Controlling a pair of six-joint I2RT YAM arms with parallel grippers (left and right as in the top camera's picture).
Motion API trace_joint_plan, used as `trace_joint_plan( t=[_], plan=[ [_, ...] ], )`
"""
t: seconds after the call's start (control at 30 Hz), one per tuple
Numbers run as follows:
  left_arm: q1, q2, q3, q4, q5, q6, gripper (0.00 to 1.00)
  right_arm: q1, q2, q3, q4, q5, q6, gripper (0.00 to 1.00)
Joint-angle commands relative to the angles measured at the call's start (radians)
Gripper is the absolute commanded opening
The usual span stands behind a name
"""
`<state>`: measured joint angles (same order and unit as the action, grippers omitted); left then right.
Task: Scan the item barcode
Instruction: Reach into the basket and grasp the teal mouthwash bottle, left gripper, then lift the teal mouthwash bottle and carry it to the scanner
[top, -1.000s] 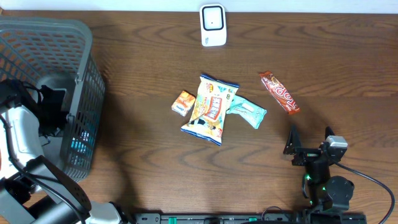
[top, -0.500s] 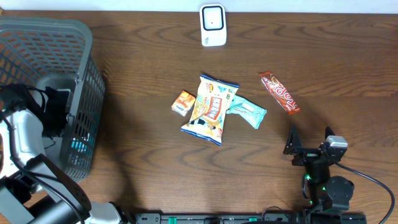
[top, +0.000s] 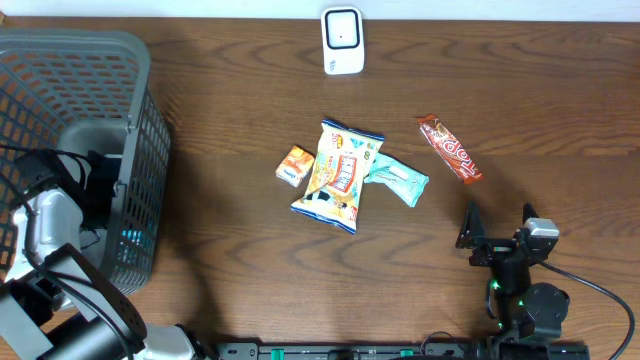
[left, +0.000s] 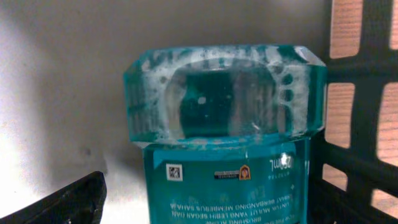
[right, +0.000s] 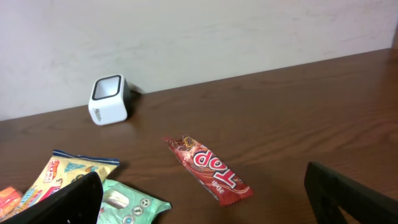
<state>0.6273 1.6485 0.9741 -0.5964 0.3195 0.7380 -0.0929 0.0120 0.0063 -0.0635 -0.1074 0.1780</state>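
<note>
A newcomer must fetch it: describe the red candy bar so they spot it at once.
On the wooden table, start at the white scanner on the far edge and look nearer and rightward. Clear of the snack packets clustered mid-table lies the candy bar, set diagonally; it alone is long, slim and red.

A bottle sits in the basket at left; the scanner stands behind the snack packets.
</note>
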Motion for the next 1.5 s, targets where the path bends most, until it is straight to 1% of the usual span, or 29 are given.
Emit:
trace_joint_plan(
  t=[0.0,0.13,0.27,0.43,0.47,0.6,0.67,0.73,0.9,0.97,1.0,1.03,1.1,1.2,1.4,1.47],
  plan=[
    [-0.002,0.035,-0.016,0.019,-0.013,0.013,0.98,0.007,-0.005,-0.001,-0.004,0.004,-0.007,0.99],
    [-0.002,0.081,-0.016,0.039,-0.087,0.006,0.98,0.007,-0.005,-0.001,-0.004,0.004,-0.007,0.99],
    [-0.002,0.121,-0.016,0.056,-0.092,-0.003,0.98,0.007,-0.005,-0.001,-0.004,0.004,-0.007,0.99],
    [-0.002,0.130,-0.016,0.131,-0.092,-0.072,0.98,0.007,-0.005,-0.001,-0.004,0.004,-0.007,0.99],
    [-0.002,0.130,-0.016,0.140,-0.091,-0.074,0.99,0.007,-0.005,-0.001,-0.004,0.004,-0.007,0.99],
    [0.001,0.131,-0.016,0.156,-0.092,-0.074,0.83,0.007,-0.005,-0.001,-0.004,0.004,-0.007,0.99],
    [0.005,0.131,-0.016,0.170,-0.092,-0.078,0.73,0.007,-0.005,-0.001,-0.004,0.004,-0.007,0.99],
    [0.013,0.131,-0.016,0.191,-0.092,-0.125,0.69,0.007,-0.005,-0.001,-0.004,0.004,-0.007,0.99],
    [0.035,0.131,-0.016,0.219,-0.092,-0.225,0.65,0.007,-0.005,-0.001,-0.004,0.004,-0.007,0.99],
    [0.035,0.131,-0.016,0.225,-0.093,-0.224,0.52,0.007,-0.005,-0.001,-0.004,0.004,-0.007,0.99],
    [0.035,0.131,-0.015,0.227,-0.093,-0.225,0.48,0.007,-0.005,-0.001,-0.004,0.004,-0.007,0.99],
    [0.035,0.127,-0.014,0.243,-0.093,-0.245,0.47,0.007,-0.005,-0.001,-0.004,0.004,-0.007,0.99],
    [0.035,0.119,-0.013,0.262,-0.093,-0.261,0.47,0.007,-0.005,-0.001,-0.004,0.004,-0.007,0.99],
    [0.035,0.093,-0.007,0.292,-0.093,-0.295,0.51,0.007,-0.005,-0.001,-0.004,0.004,-0.007,0.99],
    [0.035,-0.008,0.019,0.333,-0.093,-0.303,0.51,0.007,-0.005,-0.001,-0.004,0.004,-0.007,0.99],
    [0.035,-0.048,0.019,0.362,-0.093,-0.323,0.51,0.007,-0.005,-0.001,-0.004,0.004,-0.007,0.99]
  ],
)
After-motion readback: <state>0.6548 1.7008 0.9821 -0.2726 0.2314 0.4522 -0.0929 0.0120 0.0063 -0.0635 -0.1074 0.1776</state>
